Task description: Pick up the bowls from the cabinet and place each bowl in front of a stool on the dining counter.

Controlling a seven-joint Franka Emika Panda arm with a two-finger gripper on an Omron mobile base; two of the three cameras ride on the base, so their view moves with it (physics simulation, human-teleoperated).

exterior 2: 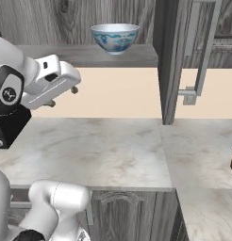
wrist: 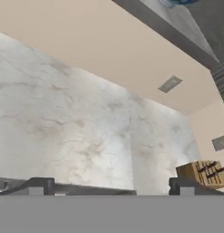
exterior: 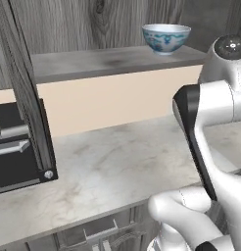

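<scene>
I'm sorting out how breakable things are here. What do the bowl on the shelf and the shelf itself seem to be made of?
The bowl looks like glazed ceramic: glossy white with a blue-green painted pattern. The cabinet shelf looks like grey wood or laminate with a matte finish, judging by its grain-like streaks; the render leaves it open which.

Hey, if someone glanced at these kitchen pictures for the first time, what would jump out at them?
First the white bowl with blue-green pattern, standing alone on the grey shelf of the open cabinet. Next the robot's white arm, big in the foreground over the pale marble counter. The hand view adds a wooden knife block on that counter.
</scene>
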